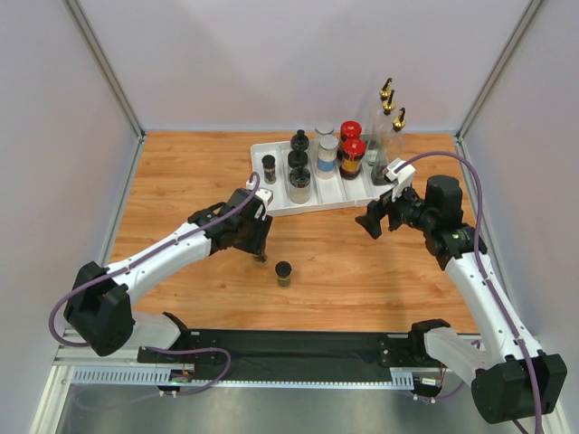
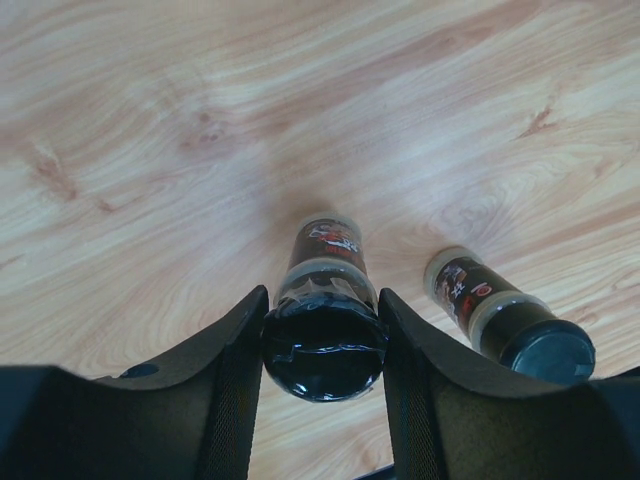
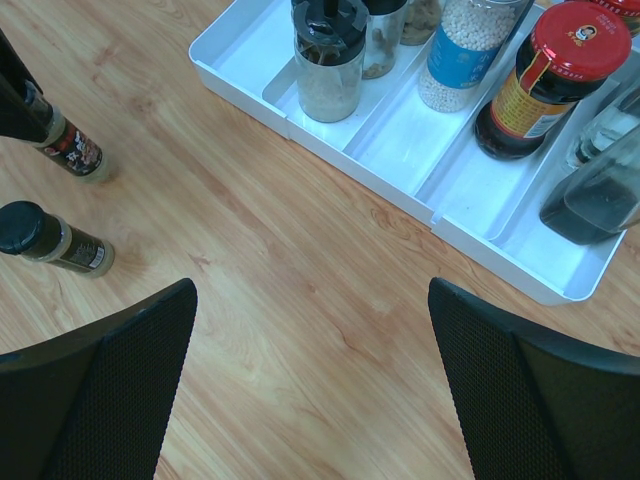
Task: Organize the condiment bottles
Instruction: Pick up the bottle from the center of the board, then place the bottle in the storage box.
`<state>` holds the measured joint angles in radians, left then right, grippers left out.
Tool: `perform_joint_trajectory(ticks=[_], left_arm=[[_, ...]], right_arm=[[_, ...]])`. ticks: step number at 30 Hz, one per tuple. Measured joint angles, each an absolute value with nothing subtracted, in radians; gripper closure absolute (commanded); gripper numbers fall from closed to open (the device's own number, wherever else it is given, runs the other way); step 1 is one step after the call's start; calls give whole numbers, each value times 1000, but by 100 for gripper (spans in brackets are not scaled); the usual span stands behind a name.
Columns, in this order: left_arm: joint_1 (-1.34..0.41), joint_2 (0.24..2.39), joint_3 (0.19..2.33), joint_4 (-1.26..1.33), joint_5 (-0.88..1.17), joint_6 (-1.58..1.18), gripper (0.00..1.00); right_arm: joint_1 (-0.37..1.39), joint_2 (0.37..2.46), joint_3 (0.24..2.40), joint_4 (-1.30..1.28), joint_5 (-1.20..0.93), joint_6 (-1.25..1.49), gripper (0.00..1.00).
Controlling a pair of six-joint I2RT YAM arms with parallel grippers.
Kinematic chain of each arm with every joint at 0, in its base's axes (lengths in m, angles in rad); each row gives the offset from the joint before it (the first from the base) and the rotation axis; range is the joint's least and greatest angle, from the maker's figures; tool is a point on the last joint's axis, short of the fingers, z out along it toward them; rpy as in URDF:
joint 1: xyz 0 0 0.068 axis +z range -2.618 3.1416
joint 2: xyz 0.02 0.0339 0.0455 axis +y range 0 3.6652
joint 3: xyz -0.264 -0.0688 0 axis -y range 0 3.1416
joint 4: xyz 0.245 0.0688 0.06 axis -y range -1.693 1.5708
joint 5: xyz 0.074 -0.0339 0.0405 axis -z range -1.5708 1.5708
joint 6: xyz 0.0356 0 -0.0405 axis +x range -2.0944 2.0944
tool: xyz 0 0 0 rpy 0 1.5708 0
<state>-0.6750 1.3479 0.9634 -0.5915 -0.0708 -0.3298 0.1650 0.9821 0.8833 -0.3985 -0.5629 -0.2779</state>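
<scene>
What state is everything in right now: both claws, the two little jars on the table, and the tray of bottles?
Left gripper: shut on the gripped small jar.
Gripped small jar: upright, lid on.
Free small jar: standing alone on the table, lid on, untouched.
Right gripper: open, empty, above the table.
White tray: on the table, partly filled.
Bottles in the tray: upright in its compartments.

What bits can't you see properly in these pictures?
- Small jar between the left fingers: top view, the arm covers nearly all of it.
- Tall bottles: right wrist view, tops cut off by the edge.
- Jar labels in the tray: top view, too small to read.
</scene>
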Motion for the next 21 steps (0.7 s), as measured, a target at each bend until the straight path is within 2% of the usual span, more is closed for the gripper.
perform_joint_trajectory(ticks=[8,21], left_arm=[[-675,1390,1147,-640,-121,-262,83],[-598,1739,1617,-714,-122,-166,83]], right_arm=[[165,982,883,-398,-562,-281,0],[165,982,883,-399,-563,-285,0]])
